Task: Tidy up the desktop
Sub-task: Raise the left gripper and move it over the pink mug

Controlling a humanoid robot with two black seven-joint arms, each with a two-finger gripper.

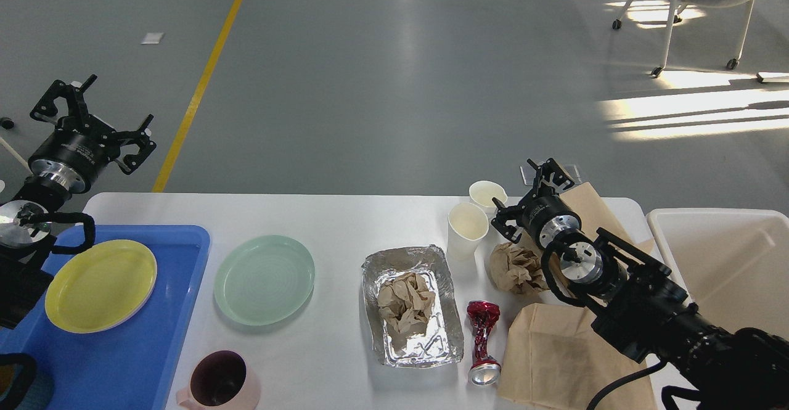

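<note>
The white desktop (333,219) carries a pale green plate (265,279), a foil tray (412,311) with crumpled brown paper in it, a crushed red can (482,342), two white paper cups (466,230) (487,194), a crumpled brown paper ball (516,268) and a flat brown paper bag (555,354). My right gripper (524,193) stands open and empty just right of the far cup, above the paper ball. My left gripper (98,119) is open and empty, raised beyond the table's far left corner.
A blue tray (179,311) at the left holds a yellow plate (102,285). A pink mug (219,382) stands at the front edge. An off-white bin (727,262) sits off the right end. Another brown bag (595,209) lies behind my right arm.
</note>
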